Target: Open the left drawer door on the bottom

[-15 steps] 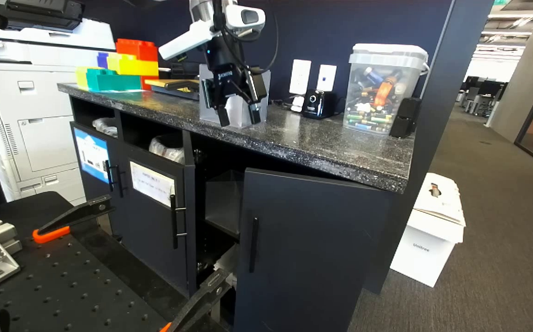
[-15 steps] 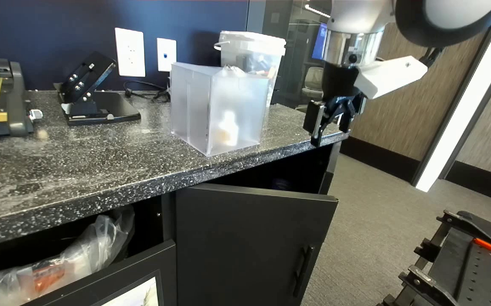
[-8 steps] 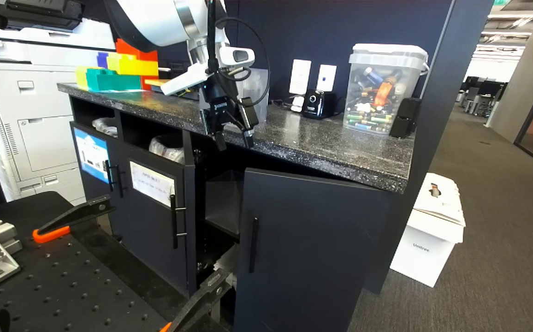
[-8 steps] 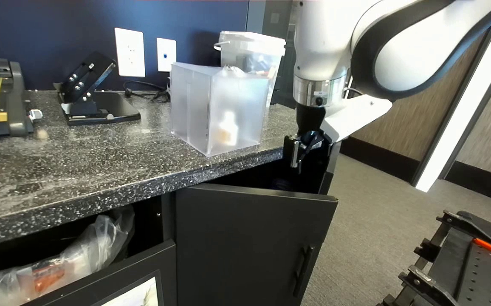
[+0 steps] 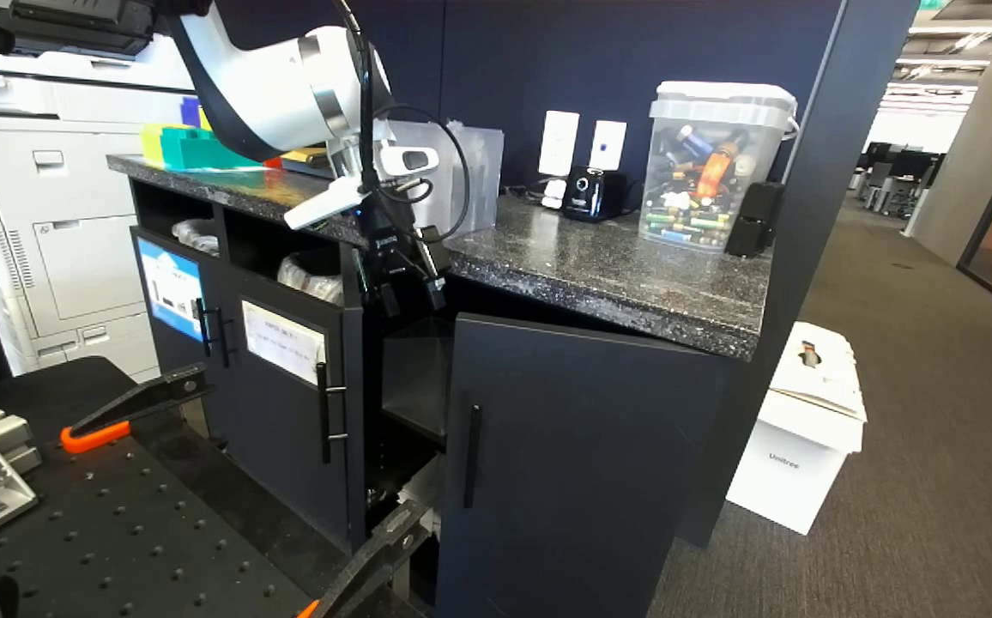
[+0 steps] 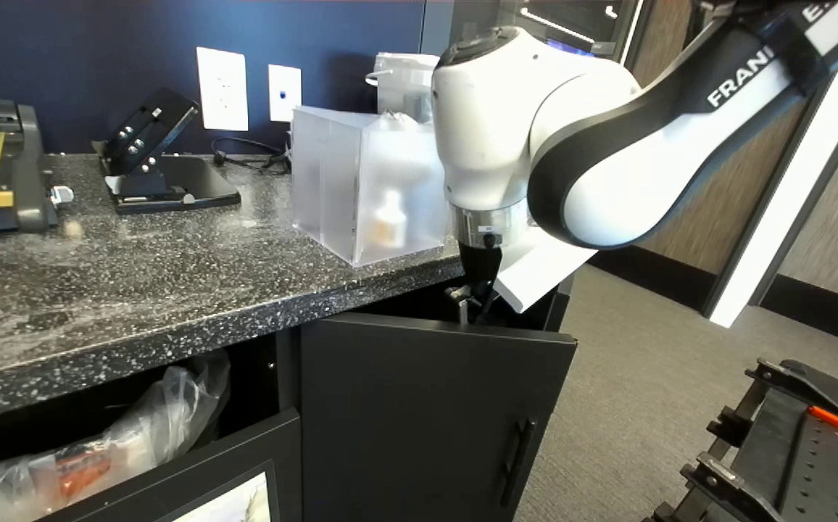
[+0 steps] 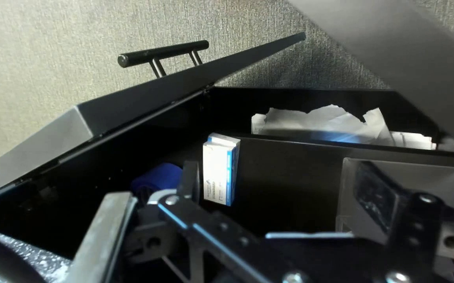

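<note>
- Left drawer door (image 6: 404, 413) is shown swung open beneath the desk (image 6: 151, 275), its black bar handle (image 6: 517, 460) mounted near the free edge; in an exterior view the panel is caught almost edge-on.
- Hand (image 5: 412, 298) is held just behind the door's top edge, pointed downward over the open cabinet (image 6: 288, 373), its two fingers (image 7: 189, 179) spread apart; whether the door is touched cannot be told.
- Inside the cabinet, in the wrist view, a blue-and-white box (image 7: 216, 173) printed "STANDARD," a rounded blue object (image 7: 158, 177) and a clear bin (image 7: 427, 179) are framed, with ragged white paper (image 7: 325, 124) shown past a dark shelf edge (image 7: 313, 142).
- Across the opening, a twin dark door (image 5: 582, 463) is likewise set ajar, its own bar (image 5: 472, 455) fixed along the edge nearest the gap.
- On the desk, a frosted box (image 6: 325, 181) is placed near the front edge in both exterior views; farther back, a black hole punch (image 6: 165, 174) and a lidded tub (image 5: 723, 107) of small colored pieces are set down.
- Past the twin door, a white carton (image 5: 792, 481) lettered "Unitree" is stood on the carpet (image 5: 934, 446).
- Behind the desk, two white plates (image 6: 223, 90) are fixed to a navy wall (image 5: 633, 51).
- Farthest off, chairs (image 5: 888, 183) are glimpsed beyond the carpet.
</note>
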